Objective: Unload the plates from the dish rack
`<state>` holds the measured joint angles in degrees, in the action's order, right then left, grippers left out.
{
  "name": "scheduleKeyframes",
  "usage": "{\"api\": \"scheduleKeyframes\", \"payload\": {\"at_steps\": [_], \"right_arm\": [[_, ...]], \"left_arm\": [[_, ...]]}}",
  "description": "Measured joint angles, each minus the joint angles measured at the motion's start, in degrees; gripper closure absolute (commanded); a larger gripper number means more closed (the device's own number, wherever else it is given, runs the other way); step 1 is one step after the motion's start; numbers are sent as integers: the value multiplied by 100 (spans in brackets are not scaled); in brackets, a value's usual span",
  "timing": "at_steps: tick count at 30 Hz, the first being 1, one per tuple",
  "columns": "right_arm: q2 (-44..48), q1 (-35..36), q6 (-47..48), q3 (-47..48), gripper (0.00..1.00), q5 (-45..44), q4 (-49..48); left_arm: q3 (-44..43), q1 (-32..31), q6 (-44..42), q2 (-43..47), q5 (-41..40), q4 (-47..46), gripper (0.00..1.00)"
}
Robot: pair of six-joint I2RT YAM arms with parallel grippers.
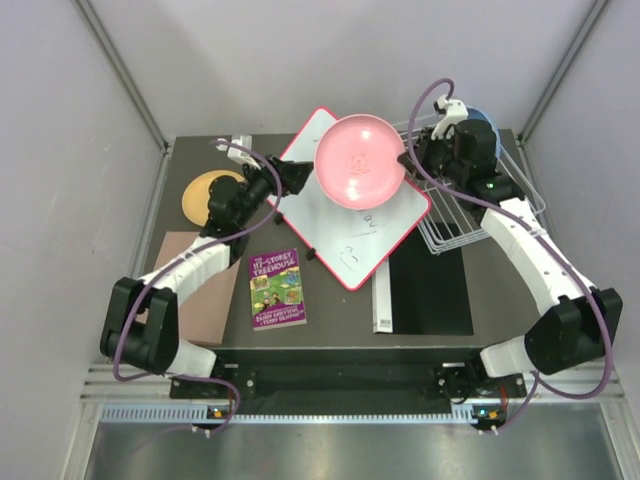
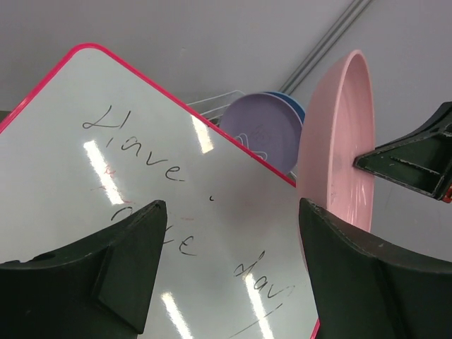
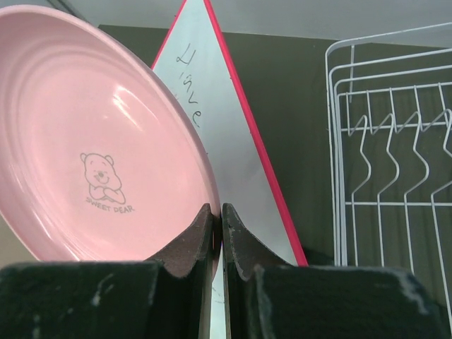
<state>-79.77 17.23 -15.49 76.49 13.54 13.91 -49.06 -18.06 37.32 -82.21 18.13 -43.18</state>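
The right gripper (image 3: 217,227) has its two black fingers (image 3: 189,244) pinched tight on the lower rim of the pink, round, shallow plastic plate (image 3: 92,141), with only the thin rim between them. The plate is carried tilted on edge above the far middle of the worktop, over the red-rimmed white whiteboard (image 1: 340,232), its printed bear facing the wrist camera.

The left gripper (image 2: 232,210) is spread wide and holds nothing. It hovers over the whiteboard's left side, and the pink plate's edge stands just beside its right finger.

The step in hand looks like carrying the pink plate out and either setting it down or passing it to the left arm. To do it well, the pinch on the rim should stay firm, as such a small grip lets the plate swing. The plate should travel high enough to miss the whiteboard's raised corner. If it is passed, the left fingers should close on the rim before the right ones part.

The white wire-grid dish rack (image 1: 445,240) sits by the far right corner. It holds the lilac round plate (image 2: 258,131) upright, with the light blue plate (image 2: 296,106) just behind it; the tines nearest the wrist camera stand bare. The orange-yellow plate (image 1: 205,192) lies flat near the far left corner, outside the rack.
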Motion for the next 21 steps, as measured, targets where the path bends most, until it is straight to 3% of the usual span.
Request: {"api": "scheduleKeyframes", "payload": {"at_steps": [14, 21], "right_arm": [[-498, 39, -20, 0, 100, -149, -157], [-551, 291, -66, 2, 100, -138, -245]], "left_arm": [[61, -118, -254, 498, -317, 35, 21], [59, -225, -249, 304, -291, 46, 26]]}}
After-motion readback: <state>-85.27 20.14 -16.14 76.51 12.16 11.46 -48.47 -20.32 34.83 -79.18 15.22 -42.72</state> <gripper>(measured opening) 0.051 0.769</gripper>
